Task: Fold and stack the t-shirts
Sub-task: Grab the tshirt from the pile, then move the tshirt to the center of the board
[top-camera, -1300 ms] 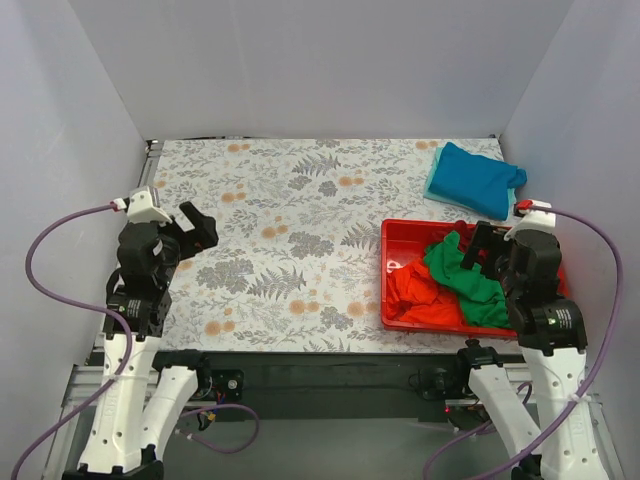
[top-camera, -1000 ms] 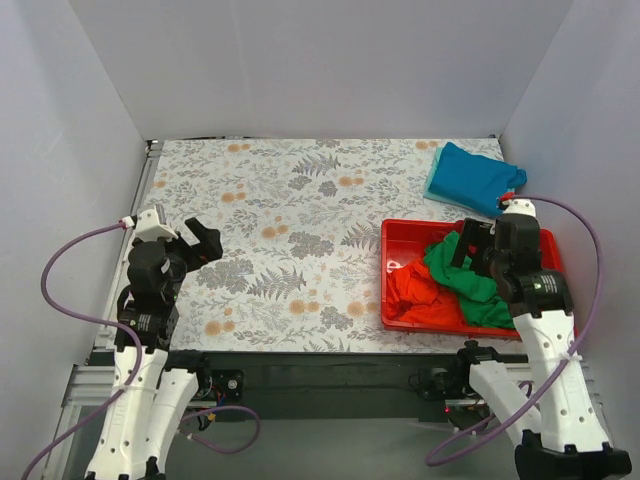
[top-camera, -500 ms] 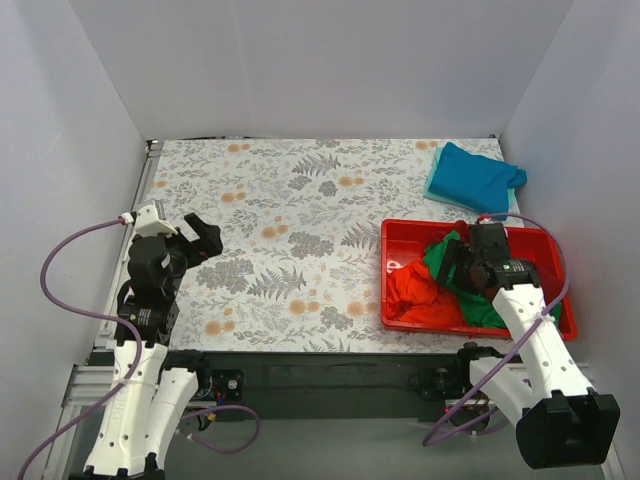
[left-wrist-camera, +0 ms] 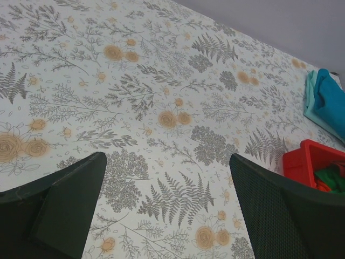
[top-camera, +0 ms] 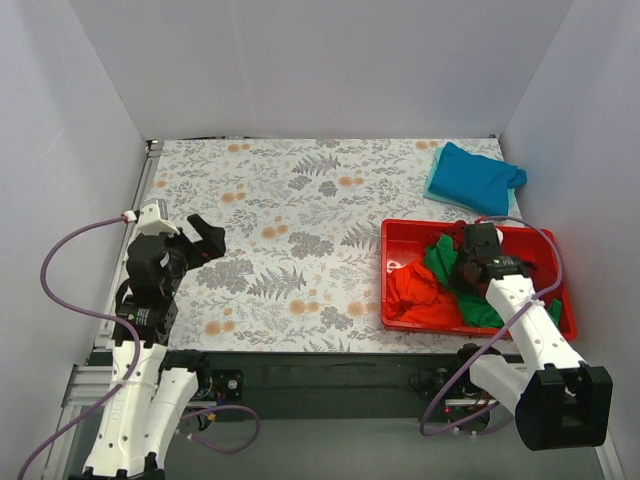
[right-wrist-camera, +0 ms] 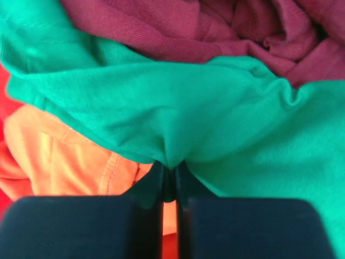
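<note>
Crumpled t-shirts fill the red tray (top-camera: 393, 232) at the right: a bright green t-shirt (top-camera: 442, 262) (right-wrist-camera: 178, 116) over an orange-red t-shirt (top-camera: 412, 294) (right-wrist-camera: 59, 154), with a dark maroon t-shirt (right-wrist-camera: 215, 27) behind them. My right gripper (top-camera: 463, 272) (right-wrist-camera: 169, 171) reaches down into the tray and is shut on a pinched fold of the green t-shirt. A teal blue t-shirt (top-camera: 478, 178) (left-wrist-camera: 330, 100) lies folded at the far right of the table. My left gripper (top-camera: 198, 238) (left-wrist-camera: 167, 208) hangs open over the left of the table, holding nothing.
The flower-patterned tablecloth (top-camera: 290, 230) covers the table. Grey walls stand at the back and on both sides. A purple cable (top-camera: 70, 260) loops from the left arm, and another (top-camera: 548, 270) arcs over the tray from the right arm.
My right arm has dropped into the tray and its jaws have closed on the green t-shirt. The left arm has barely moved and stays open.
</note>
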Controlling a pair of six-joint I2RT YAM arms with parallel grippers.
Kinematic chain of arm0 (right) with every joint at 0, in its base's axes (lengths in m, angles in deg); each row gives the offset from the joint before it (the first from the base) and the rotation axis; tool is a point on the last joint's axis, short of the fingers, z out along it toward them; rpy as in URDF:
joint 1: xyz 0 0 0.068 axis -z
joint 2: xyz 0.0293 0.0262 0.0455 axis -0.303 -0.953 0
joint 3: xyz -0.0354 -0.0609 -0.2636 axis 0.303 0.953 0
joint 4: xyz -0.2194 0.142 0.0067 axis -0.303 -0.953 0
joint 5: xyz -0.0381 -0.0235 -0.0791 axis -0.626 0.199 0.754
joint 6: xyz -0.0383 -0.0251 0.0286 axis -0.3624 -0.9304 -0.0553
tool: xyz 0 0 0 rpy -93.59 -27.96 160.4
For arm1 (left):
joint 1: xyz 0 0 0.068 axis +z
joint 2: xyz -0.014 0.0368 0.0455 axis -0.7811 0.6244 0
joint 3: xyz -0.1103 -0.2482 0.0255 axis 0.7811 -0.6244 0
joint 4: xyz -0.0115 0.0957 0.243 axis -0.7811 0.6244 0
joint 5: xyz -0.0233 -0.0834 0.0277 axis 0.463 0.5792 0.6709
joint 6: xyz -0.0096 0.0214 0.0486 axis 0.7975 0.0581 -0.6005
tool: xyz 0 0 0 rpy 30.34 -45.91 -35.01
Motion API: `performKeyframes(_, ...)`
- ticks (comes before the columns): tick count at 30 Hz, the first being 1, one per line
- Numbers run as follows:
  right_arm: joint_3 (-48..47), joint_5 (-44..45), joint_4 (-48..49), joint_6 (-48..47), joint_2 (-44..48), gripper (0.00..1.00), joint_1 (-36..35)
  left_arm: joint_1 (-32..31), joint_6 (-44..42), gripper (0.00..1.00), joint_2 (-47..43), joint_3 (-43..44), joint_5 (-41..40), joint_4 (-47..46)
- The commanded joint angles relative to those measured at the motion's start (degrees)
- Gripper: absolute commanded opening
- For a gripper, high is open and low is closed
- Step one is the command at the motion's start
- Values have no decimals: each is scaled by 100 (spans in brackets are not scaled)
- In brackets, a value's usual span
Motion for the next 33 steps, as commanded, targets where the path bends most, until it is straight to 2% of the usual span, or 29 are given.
performKeyframes(1,-406,39,113,-54,102,1,20,-14,-85,98,36,348,282,221)
performKeyframes(7,-1637,-145,-852,-98,454,1,20,-14,213,98,124,577,326,459)
performKeyframes(11,-2962,-111,-1460,-150,507,1,20,-14,319,98,273,761,713,529)
performKeyframes(14,-3606,-84,-1812,-282,481,1,20,-14,328,98,370,963,906,617)
performKeyframes(18,-5123,-84,-2261,-414,200,1,20,-14,302,98,441,1271,942,819)
performKeyframes(21,-5917,-417,-2340,-511,-20,1,20,-14,310,98,441,1464,968,951)
performKeyframes(22,-6520,-653,-2340,-572,-99,1,28,-14,336,98,441,1491,986,977)
performKeyframes(26,-7929,-1279,-2305,-809,-539,1,20,-14,398,98,423,1667,1144,1092)
performKeyframes(28,-8482,-1954,-2183,-854,-793,1,20,-14,363,98,397,1684,1450,1075)
performKeyframes(30,-8617,-2698,-1955,-810,-952,1,20,-14,345,98,344,1676,1627,1039)
performKeyframes(33,-8381,-3413,-1121,-469,-943,1,20,-14,450,98,362,1702,1636,1065)
